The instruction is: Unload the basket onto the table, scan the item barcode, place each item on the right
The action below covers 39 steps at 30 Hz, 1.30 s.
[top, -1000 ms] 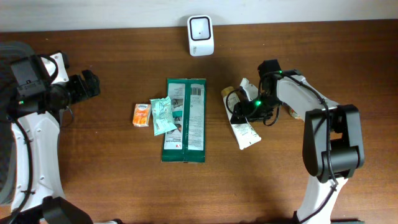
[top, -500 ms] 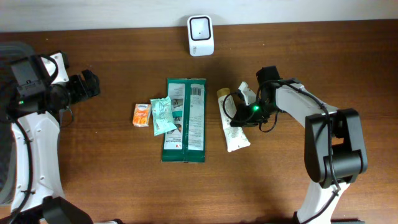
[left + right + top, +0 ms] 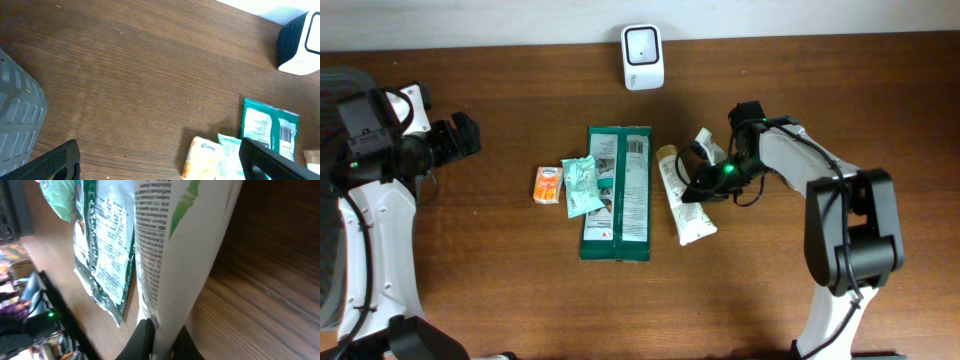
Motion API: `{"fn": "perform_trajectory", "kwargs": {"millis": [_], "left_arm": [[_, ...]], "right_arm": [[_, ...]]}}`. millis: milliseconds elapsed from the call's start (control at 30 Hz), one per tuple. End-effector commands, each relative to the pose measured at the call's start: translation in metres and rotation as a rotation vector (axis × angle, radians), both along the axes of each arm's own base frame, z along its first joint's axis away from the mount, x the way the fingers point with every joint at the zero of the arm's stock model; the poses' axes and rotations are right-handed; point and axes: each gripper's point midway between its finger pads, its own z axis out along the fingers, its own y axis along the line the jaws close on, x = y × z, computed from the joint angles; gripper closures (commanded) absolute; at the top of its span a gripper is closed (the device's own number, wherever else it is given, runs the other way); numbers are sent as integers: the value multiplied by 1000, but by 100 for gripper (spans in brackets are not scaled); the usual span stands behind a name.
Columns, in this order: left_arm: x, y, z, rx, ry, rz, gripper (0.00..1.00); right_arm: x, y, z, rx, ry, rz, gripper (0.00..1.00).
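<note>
A white tube point(image 3: 686, 200) with a pale cap lies on the wooden table just right of a long green pack point(image 3: 617, 192). My right gripper point(image 3: 706, 180) is shut on the tube's side. In the right wrist view the tube point(image 3: 186, 245) fills the middle, pinched between two black fingers point(image 3: 144, 339), and its printed text and a green stripe show. The white scanner point(image 3: 642, 43) stands at the table's far edge. My left gripper point(image 3: 463, 136) hangs open at the far left, its fingertips point(image 3: 59, 161) wide apart over bare wood.
A small teal packet point(image 3: 580, 185) and an orange tissue packet point(image 3: 549, 184) lie left of the green pack, whose barcode point(image 3: 638, 148) faces up. A small white item point(image 3: 704, 143) lies behind the right gripper. A grey crate point(image 3: 17, 115) is at the left.
The right gripper has shut on the white tube and dragged it left, close to the green pack. The left arm has not moved.
</note>
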Motion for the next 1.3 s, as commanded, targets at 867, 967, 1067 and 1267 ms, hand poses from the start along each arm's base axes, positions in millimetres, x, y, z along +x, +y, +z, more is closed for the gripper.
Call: {"fn": "perform_trajectory", "kwargs": {"millis": [867,967,1067,1267], "left_arm": [[2,1,16,15,-40,-17,1],[2,1,16,15,-40,-16,1],[2,1,16,15,-40,-17,1],[2,1,16,16,-40,-16,1]], "right_arm": [[-27,-1,-62,-583,-59,196,96],[-22,-5,-59,-549,-44,163,96],[-11,-2,-41,-465,-27,121,96],[5,65,96,36,-208,271,96]]}}
